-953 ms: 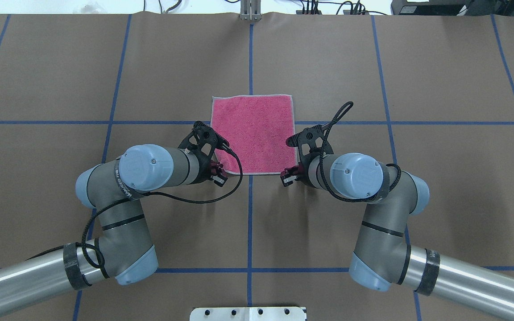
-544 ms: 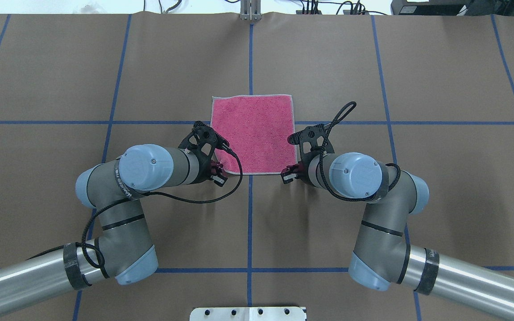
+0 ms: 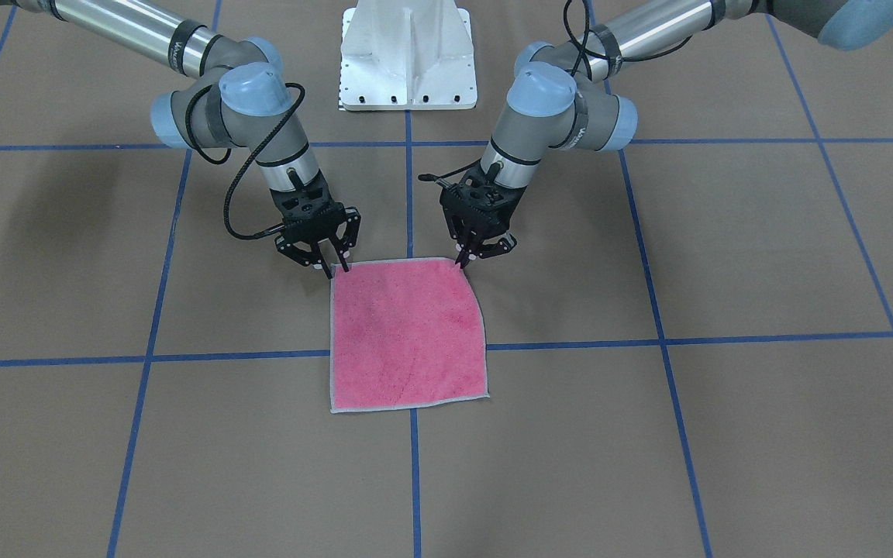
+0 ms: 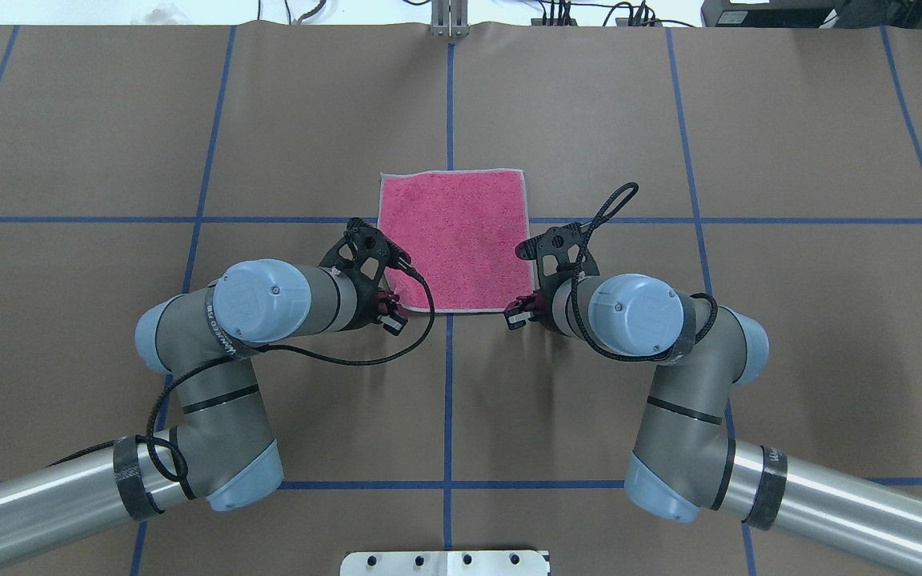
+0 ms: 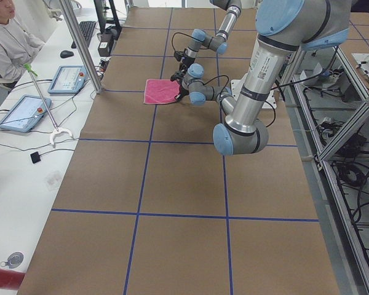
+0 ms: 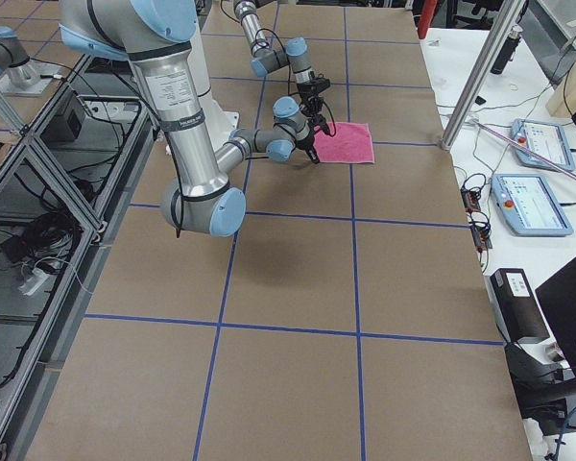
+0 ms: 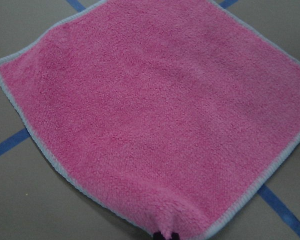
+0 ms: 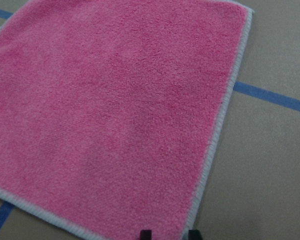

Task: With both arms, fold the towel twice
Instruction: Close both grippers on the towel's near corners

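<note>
The towel (image 4: 453, 240) lies flat, pink face up, on the desk (image 4: 669, 360) just ahead of me, one near corner puckered in my clamped left end effector (image 7: 165, 235), the other straddled by my narrowly parted right end effector (image 8: 170, 234), seemingly to lift that edge together for the first fold.

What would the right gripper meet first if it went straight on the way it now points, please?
The towel. The right gripper points steeply down, its open fingers straddling the corner nearest the robot, so cloth likely comes first, with the table just beneath. The remaining gap is unclear.
</note>
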{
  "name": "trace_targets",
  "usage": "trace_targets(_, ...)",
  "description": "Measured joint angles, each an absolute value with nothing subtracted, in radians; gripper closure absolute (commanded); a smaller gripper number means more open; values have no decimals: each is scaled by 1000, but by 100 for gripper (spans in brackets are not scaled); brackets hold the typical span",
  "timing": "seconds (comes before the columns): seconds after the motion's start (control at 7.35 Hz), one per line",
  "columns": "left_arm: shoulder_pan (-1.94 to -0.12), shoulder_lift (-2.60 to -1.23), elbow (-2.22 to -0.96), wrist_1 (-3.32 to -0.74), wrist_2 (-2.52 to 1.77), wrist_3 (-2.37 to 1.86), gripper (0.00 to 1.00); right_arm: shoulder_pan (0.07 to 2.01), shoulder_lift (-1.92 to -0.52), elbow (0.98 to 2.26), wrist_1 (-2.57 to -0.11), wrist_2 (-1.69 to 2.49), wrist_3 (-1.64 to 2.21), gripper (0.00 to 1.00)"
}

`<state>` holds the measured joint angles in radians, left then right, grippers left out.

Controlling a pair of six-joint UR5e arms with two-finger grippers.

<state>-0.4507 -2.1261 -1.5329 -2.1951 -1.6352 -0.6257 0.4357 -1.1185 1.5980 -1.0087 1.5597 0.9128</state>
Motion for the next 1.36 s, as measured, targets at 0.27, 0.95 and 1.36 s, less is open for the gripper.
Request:
trace_targets(0.27,-451,-2126,-1533,-2195,-1635,-626,99,435,-1120,1600,-1009,1560,913,57)
trace_targets(0.95,-451,-2126,-1533,-2195,-1635,-626,99,434,-1119,1603,-1009,1561,913,60)
trace_targets(1.36,-451,-2126,-1532,-2195,-1635,-625,99,434,-1118,1603,-1010,1561,913,63)
